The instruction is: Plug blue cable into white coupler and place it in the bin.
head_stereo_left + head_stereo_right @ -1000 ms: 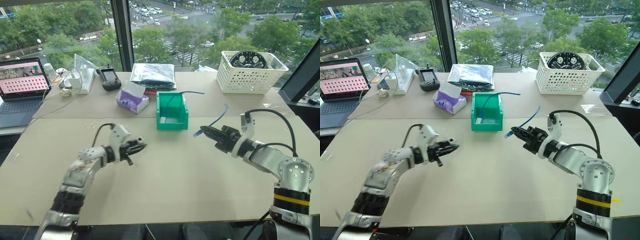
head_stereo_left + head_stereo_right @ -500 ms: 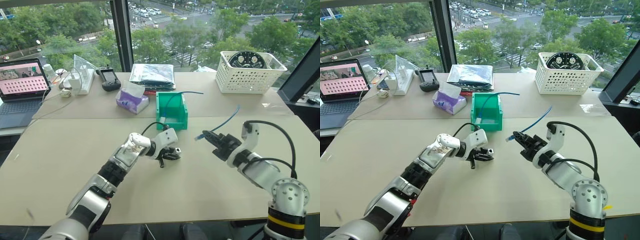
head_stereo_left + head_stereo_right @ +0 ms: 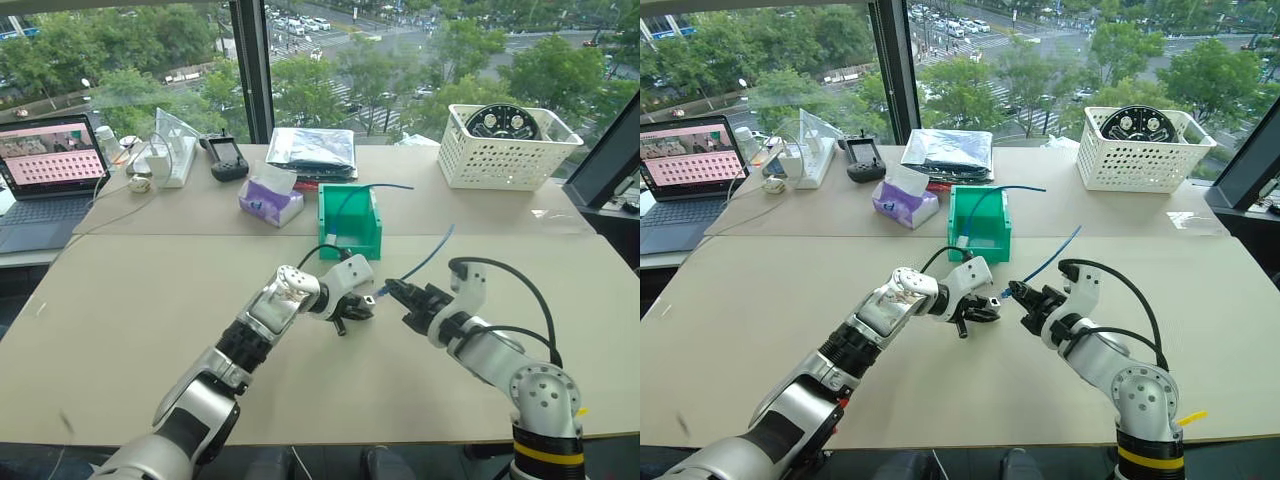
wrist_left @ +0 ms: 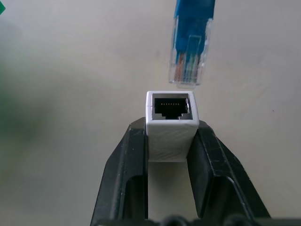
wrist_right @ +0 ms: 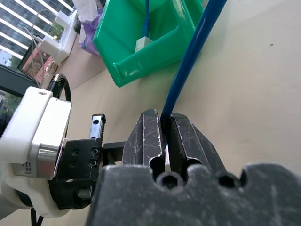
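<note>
My left gripper [image 4: 171,129] is shut on the white coupler [image 4: 171,136], whose dark socket faces outward. The clear plug of the blue cable [image 4: 190,61] hangs just in front of that socket, slightly off to one side and apart from it. A little behind the plug, my right gripper [image 5: 165,126] is shut on the cable. Both grippers meet above the middle of the table, left gripper [image 3: 360,307] facing right gripper [image 3: 395,292], with the cable [image 3: 428,258] trailing up behind. The green bin [image 3: 347,243] stands just beyond them and holds another blue cable with a white end piece.
A white lattice basket [image 3: 505,150] sits at the back right. A purple tissue pack [image 3: 270,205], a silver bag [image 3: 312,150], a black controller [image 3: 228,158] and a laptop [image 3: 45,170] line the back and left. Bare tabletop lies in front of the grippers.
My left arm has swung right to the table's middle with the coupler. The right gripper has come left and down with the cable, bringing the plug close to the socket.
</note>
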Controlling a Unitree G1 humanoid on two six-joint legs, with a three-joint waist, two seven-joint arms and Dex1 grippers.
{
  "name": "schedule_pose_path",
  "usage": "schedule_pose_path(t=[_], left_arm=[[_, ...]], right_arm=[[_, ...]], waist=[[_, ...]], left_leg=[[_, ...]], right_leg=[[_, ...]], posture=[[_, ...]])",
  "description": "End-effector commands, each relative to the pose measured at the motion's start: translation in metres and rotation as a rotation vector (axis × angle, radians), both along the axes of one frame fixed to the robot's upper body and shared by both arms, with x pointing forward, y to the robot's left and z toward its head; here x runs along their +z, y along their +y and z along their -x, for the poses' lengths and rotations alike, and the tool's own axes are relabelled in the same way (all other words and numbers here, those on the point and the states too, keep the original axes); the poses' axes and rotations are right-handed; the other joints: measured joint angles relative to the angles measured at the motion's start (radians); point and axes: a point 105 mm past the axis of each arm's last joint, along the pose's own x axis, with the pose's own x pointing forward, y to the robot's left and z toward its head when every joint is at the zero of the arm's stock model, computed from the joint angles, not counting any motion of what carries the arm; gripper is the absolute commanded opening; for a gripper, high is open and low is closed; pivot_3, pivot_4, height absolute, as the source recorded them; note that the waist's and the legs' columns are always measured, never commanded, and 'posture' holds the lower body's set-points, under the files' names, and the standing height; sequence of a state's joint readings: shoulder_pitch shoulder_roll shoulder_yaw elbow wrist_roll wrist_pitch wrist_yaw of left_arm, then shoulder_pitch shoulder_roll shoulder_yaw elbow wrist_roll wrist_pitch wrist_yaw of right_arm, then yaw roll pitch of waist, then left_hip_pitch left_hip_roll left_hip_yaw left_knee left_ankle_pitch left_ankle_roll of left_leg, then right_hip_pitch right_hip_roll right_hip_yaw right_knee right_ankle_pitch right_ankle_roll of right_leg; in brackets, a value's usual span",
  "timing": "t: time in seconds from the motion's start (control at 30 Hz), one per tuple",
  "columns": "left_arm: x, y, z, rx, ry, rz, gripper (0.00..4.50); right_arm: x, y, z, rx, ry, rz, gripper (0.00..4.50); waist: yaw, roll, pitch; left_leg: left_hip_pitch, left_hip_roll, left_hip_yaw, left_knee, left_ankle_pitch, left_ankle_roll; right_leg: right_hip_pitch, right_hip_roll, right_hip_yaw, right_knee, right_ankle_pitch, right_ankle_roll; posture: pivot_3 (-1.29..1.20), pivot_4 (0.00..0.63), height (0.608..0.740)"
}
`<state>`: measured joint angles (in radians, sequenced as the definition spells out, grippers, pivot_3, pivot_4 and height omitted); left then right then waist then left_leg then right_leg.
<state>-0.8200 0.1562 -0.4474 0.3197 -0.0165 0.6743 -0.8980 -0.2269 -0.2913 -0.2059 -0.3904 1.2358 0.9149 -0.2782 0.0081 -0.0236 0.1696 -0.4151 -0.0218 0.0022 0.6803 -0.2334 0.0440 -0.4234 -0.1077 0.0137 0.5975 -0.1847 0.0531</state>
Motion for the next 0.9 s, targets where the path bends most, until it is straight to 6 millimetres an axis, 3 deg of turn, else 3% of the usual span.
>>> schedule_pose_path(t=[0.03,0.4,0.9], left_arm=[[0.005,-0.009,0.006,-0.02,0.005,0.014,0.66],[0.007,-0.01,0.007,0.012,0.033,0.026,0.66],[0.005,-0.008,0.0,0.057,0.019,0.0,0.66]], right_arm=[[0.009,-0.001,-0.003,-0.002,-0.046,-0.002,0.0],[-0.003,0.004,-0.004,0.023,-0.026,0.068,0.0],[-0.001,0.002,0.001,0.052,-0.031,0.186,0.0]], waist=[[0.0,0.0,0.0],[-0.002,0.0,0.0],[-0.001,0.0,0.0]], left_leg=[[0.0,0.0,0.0,0.0,0.0,0.0],[0.0,0.0,0.0,0.0,0.0,0.0],[0.001,0.0,0.0,0.001,0.0,0.0]], right_leg=[[0.0,0.0,0.0,0.0,0.0,0.0],[0.0,0.0,0.0,0.0,0.0,0.0],[0.0,0.0,0.0,0.002,0.0,0.0]], posture=[[0.0,0.15,0.734],[0.0,0.15,0.734],[0.0,0.15,0.734]])
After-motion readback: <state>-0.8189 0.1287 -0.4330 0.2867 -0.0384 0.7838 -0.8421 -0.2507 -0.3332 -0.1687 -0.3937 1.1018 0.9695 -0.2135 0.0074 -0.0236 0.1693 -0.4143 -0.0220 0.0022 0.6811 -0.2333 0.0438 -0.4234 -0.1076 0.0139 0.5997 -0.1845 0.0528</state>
